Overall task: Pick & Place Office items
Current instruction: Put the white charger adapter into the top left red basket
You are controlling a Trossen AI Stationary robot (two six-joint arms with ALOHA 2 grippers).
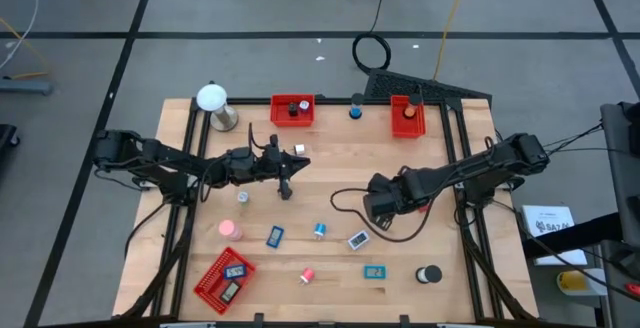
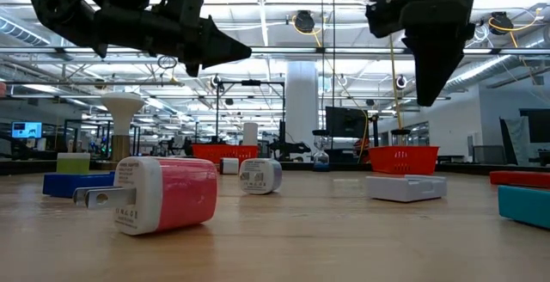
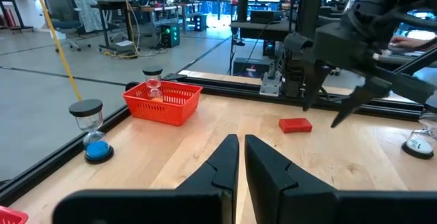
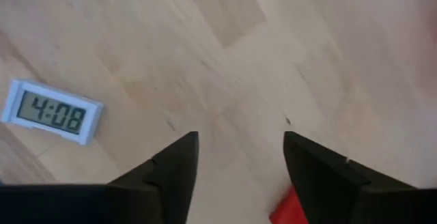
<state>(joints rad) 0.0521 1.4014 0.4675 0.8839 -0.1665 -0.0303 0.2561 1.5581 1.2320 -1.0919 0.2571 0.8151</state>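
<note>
Where the near edge of the counter (image 1: 400,298) begins, a pink-and-white plug adapter (image 2: 163,194) lies foremost. Mid-counter, the right hand (image 4: 240,157) hangs with fingers spread, empty, above bare wood beside a small red piece (image 3: 295,124) and a white clock (image 4: 51,112) reading 4:08. The left hand (image 3: 241,157), closed on nothing, hovers farther back. Red baskets (image 1: 292,110) line the far edge, seemingly.

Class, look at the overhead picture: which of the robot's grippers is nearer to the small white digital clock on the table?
Right. The right gripper hangs just beside the digital clock, fingers apart. The left gripper is farther off, across the table toward the robot's left.
</note>
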